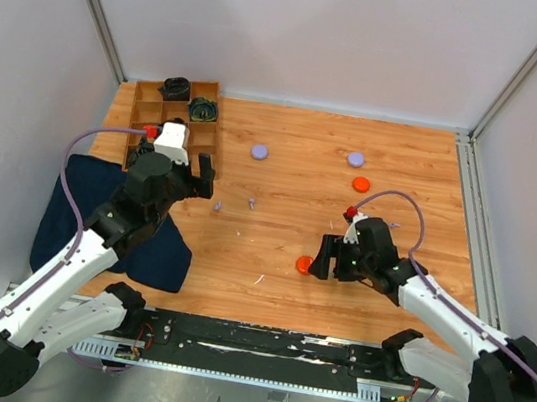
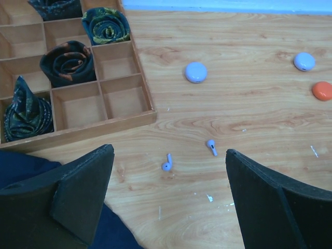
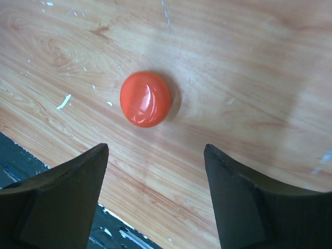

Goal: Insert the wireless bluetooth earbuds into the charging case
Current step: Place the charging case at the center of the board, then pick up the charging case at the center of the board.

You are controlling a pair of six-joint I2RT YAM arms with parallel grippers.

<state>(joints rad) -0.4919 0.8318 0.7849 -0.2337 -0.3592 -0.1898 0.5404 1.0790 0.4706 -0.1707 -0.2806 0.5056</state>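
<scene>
Two of the lavender earbuds (image 2: 166,163) (image 2: 212,147) — tiny, stemmed — lie flat (near, not touching).

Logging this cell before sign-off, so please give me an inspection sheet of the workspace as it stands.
Surface: wooden table, a few pale flecks.
Job's things: at least three lavender earbuds loose on the wood; two lavender discs and two orange-red discs, likely cases.
Clutter: divider tray with dark rolled bundles; dark blue cloth.
Grippers: left gripper open, empty, above two of the earbuds; right gripper open, empty, an orange-red disc just ahead.
Cables: lavender cables, one per arm.
Surroundings: white walls, metal frame posts.
</scene>
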